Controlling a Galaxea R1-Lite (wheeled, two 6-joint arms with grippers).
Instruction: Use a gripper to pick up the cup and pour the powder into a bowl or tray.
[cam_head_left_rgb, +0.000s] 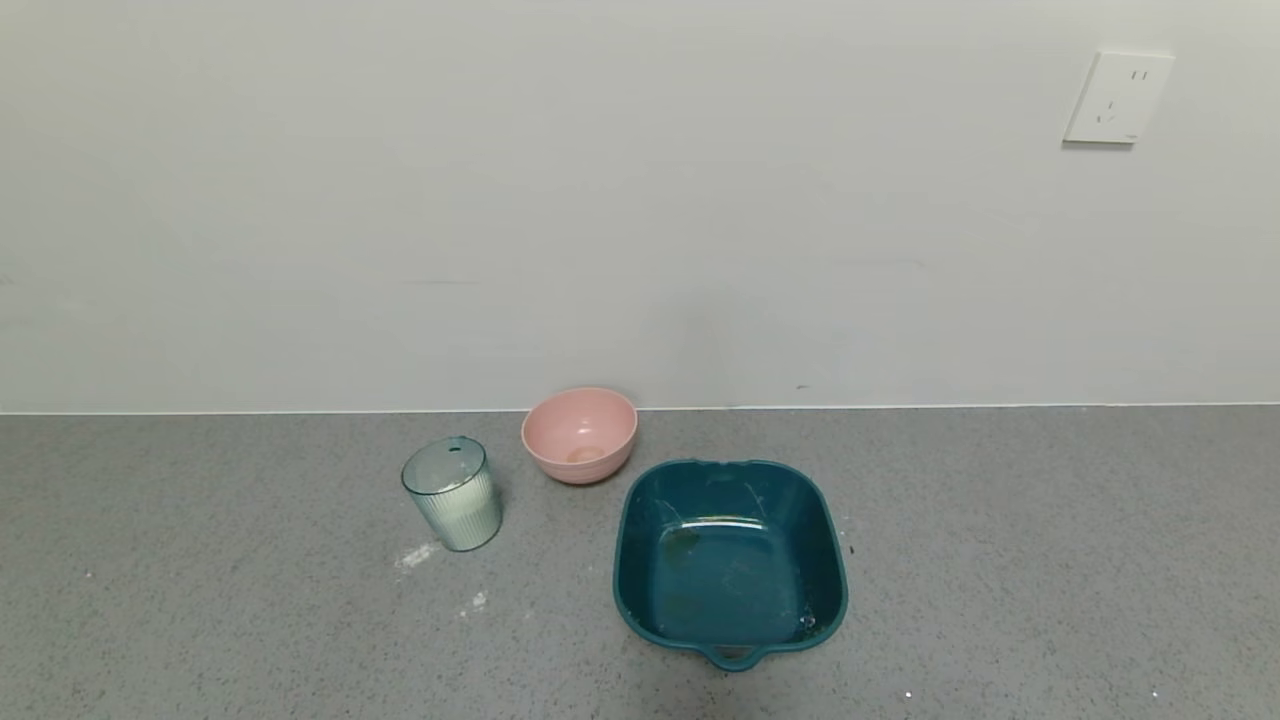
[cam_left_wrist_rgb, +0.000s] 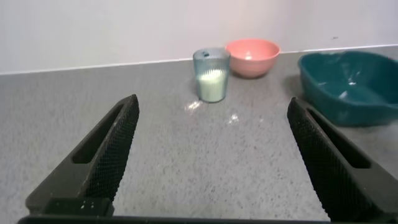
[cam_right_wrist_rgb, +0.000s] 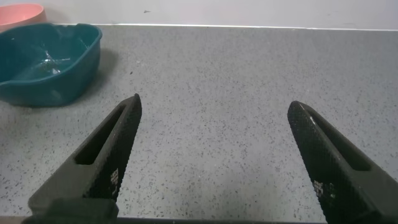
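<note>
The ribbed pale blue-green cup (cam_head_left_rgb: 453, 493) stands upright on the grey counter, left of centre, with white powder (cam_head_left_rgb: 462, 512) in its lower part. It also shows in the left wrist view (cam_left_wrist_rgb: 211, 75). The dark teal basin (cam_head_left_rgb: 730, 560) sits to its right, nearer the front edge, and shows in both wrist views (cam_left_wrist_rgb: 351, 86) (cam_right_wrist_rgb: 50, 62). My left gripper (cam_left_wrist_rgb: 212, 115) is open and empty, well above the counter, well short of the cup. My right gripper (cam_right_wrist_rgb: 214, 109) is open and empty over bare counter, to the right of the basin. Neither gripper shows in the head view.
A round pink bowl (cam_head_left_rgb: 580, 433) stands by the wall between cup and basin. Small spills of white powder (cam_head_left_rgb: 416, 556) lie on the counter in front of the cup. A wall with a socket (cam_head_left_rgb: 1117, 98) bounds the far side.
</note>
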